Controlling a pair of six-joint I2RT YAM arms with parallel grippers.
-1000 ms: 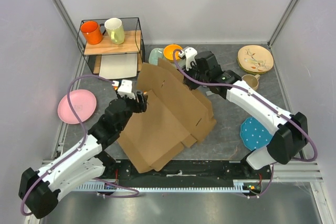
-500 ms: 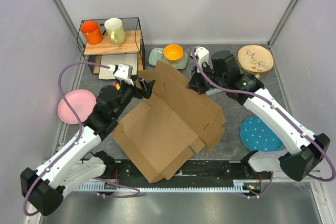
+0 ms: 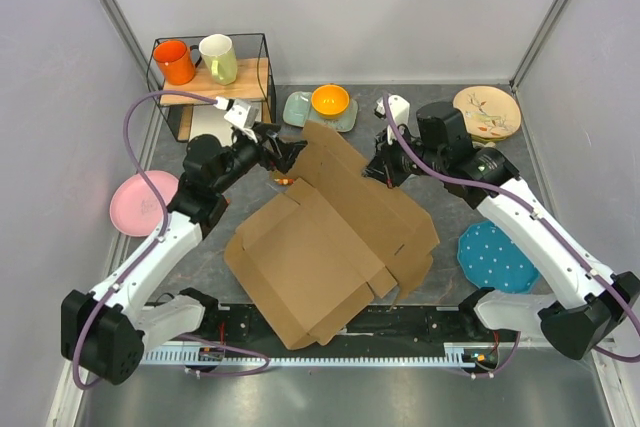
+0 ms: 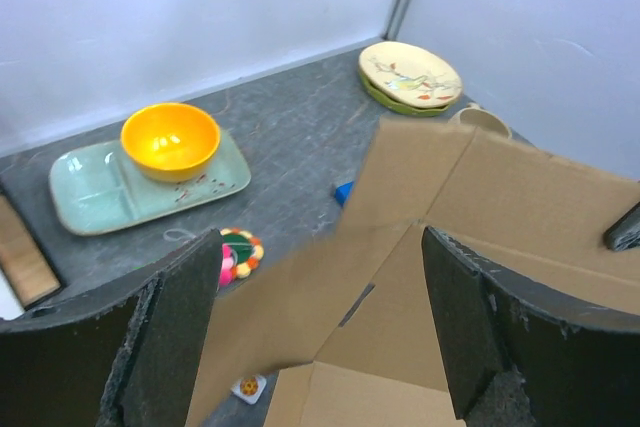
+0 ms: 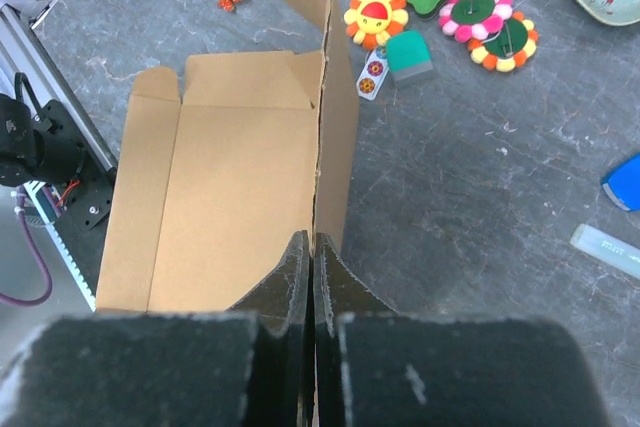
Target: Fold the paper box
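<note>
The paper box is a large brown die-cut cardboard sheet lying partly unfolded mid-table, with one panel raised toward the back. My right gripper is shut on that raised panel's thin edge. In the right wrist view the jaws pinch the upright cardboard wall, and the flat part lies to its left. My left gripper is open just behind the box's back left corner, holding nothing. Its dark fingers stand wide apart, with the cardboard in front of them.
A wire shelf with an orange and a cream mug stands at the back left, a white sheet under it. A pink plate, a green tray with an orange bowl, a patterned plate, a blue dotted plate and small toys surround the box.
My left gripper opened wider, came off the box's left side and moved toward the back. My right arm drew the held panel rightward, and the box shifted right and lies flatter.
</note>
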